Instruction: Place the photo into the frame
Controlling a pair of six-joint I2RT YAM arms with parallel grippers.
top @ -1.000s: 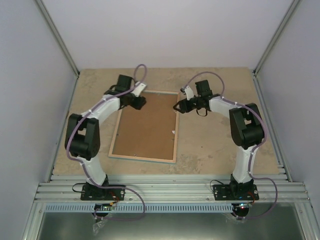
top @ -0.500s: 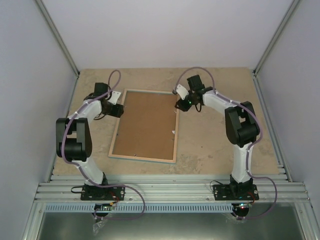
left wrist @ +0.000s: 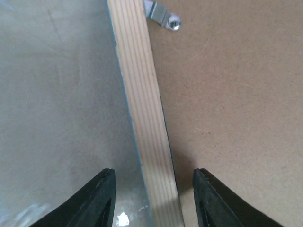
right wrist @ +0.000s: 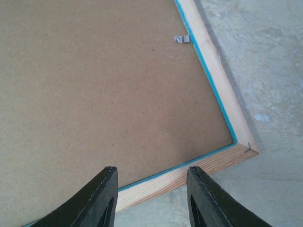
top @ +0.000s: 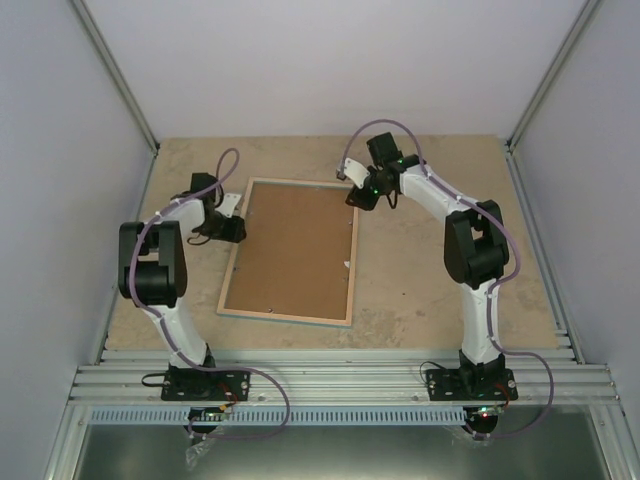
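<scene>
The frame (top: 286, 318) lies face down in the middle of the table, its brown backing board (top: 295, 250) facing up. The photo is out of view. My left gripper (top: 234, 229) is at the frame's left edge. In the left wrist view it (left wrist: 154, 171) is open, its fingers straddling the light wood rail (left wrist: 142, 94) with a gap on each side. My right gripper (top: 358, 195) hovers at the frame's far right corner. In the right wrist view it (right wrist: 151, 168) is open above the wood rail (right wrist: 189, 177) and its turquoise inner line, holding nothing.
Small metal retaining clips (left wrist: 163, 16) (right wrist: 182, 39) sit on the frame's inner edge over the backing board (left wrist: 236, 118). Grey walls close in the beige tabletop (top: 440, 280) on three sides. The frame's corner (right wrist: 250, 151) lies to the right of the right fingers.
My left gripper has pulled back from over the frame's far left corner to its left edge. My right gripper has stayed at the frame's far right corner.
</scene>
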